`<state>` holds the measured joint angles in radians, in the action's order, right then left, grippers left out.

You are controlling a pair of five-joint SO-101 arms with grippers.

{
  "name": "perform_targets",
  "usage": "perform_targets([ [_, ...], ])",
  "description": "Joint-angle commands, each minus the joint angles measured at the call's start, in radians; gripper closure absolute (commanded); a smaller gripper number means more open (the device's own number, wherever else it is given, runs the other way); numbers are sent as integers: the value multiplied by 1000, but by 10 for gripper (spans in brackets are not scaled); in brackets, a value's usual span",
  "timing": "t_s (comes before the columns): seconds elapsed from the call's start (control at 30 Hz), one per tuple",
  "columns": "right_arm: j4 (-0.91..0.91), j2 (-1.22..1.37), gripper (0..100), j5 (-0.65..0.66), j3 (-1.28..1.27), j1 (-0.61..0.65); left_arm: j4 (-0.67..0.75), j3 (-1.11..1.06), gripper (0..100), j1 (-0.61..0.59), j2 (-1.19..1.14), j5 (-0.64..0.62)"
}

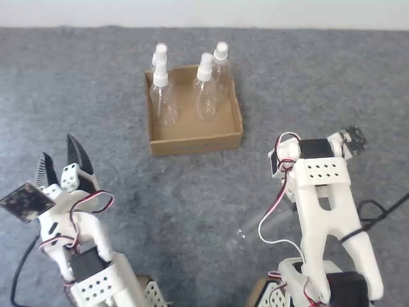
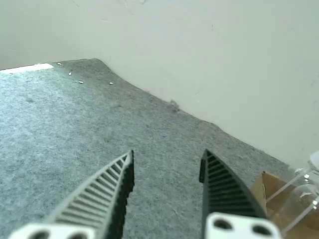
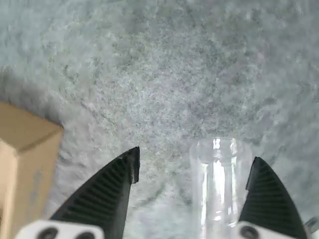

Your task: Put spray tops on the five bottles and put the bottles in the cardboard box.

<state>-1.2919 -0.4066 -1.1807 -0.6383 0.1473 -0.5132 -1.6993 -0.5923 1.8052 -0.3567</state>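
The cardboard box point(image 1: 195, 142) stands at the far middle of the carpet, holding several clear bottles point(image 1: 164, 96) upright with white spray tops point(image 1: 205, 66). Another clear bottle point(image 3: 219, 184) without a top sits between the spread fingers of my right gripper point(image 3: 195, 157), close against one finger point(image 3: 264, 189), and shows from above as a faint glint point(image 1: 244, 235) beside the right arm point(image 1: 323, 185). My left gripper point(image 1: 57, 147) is open and holds nothing at the near left, well short of the box; its fingers point(image 2: 107, 194) point over bare carpet.
Grey carpet point(image 1: 96, 83) covers the table up to a pale wall point(image 2: 224, 59). A box corner point(image 3: 25, 149) lies near the right gripper. A box edge point(image 2: 264, 186) and bottles point(image 2: 299, 191) border the left wrist view. Cables point(image 1: 377, 217) trail by the right arm.
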Motion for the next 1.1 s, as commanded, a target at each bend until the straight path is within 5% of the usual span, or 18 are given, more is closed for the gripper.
perform_targets([
  [0.0,7,-50,704,261,17,-42,-2,15,797,-5,15,5],
  [0.17,8,-50,706,542,17,-94,-2,15,797,-5,15,5],
  [0.57,2,-51,706,870,106,-94,-2,15,797,-5,15,5],
  [1.07,-205,-50,706,1596,190,-94,-3,15,797,-5,15,5],
])
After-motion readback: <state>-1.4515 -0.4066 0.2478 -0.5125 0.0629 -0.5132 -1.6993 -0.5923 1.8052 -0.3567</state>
